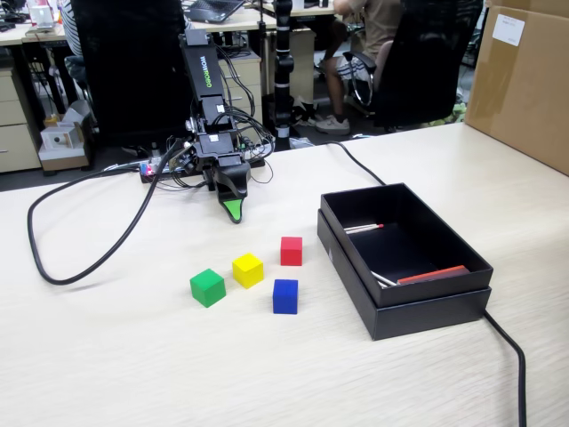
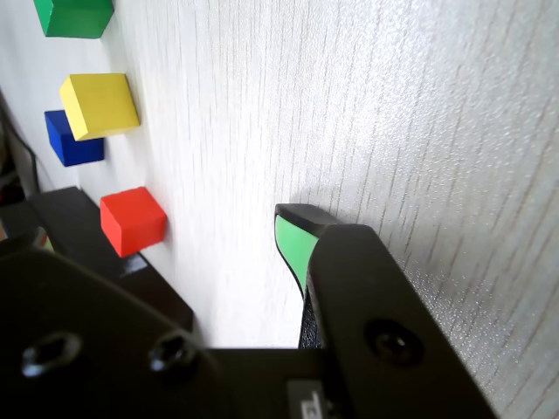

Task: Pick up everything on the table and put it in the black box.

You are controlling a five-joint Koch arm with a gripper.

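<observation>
Four cubes, green, yellow, red and blue, sat clustered on the table left of the black box in the fixed view. The gripper pointed down behind them, empty. Only one green tip showed, so its opening could not be told.

**Two cameras: one fixed across the table, one on the wrist**

The fixed view stands off the near side of the table, raised and angled down, facing the arm and the office behind it, far enough to take in the whole work area. The wrist view sits just above the tabletop, close in, looking along the gripper. Both views share the green cube, yellow cube, red cube, blue cube and part of the black box.
</observation>
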